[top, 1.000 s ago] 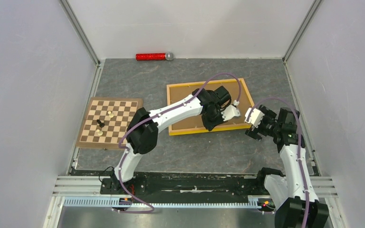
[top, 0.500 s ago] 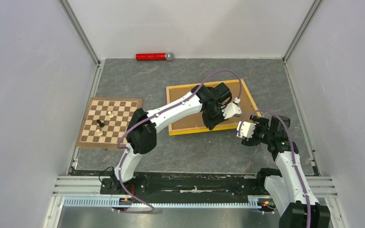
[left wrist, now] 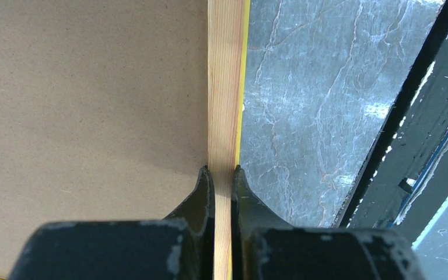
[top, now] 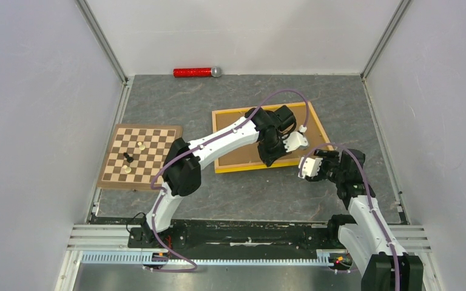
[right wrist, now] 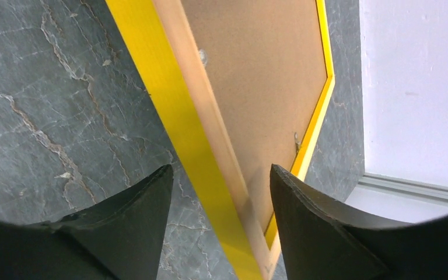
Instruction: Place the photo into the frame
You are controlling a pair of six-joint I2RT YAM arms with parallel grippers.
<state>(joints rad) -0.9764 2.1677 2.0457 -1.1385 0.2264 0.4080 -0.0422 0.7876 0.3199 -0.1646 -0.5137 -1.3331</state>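
A thin-railed yellow-orange wooden picture frame (top: 236, 167) is held tilted over the grey marbled table (top: 249, 194), right of centre, with a plain brown backing board (top: 243, 136) inside it. The left gripper (left wrist: 222, 170) pinches the frame's near rail between narrow jaws. The right gripper (right wrist: 221, 175) hovers by the near right corner, jaws wide, holding nothing.

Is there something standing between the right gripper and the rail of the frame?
Nothing visible does. The yellow rail of the frame runs bare between the open fingers of the right gripper. The left gripper, shut on the frame elsewhere, is off to the side.
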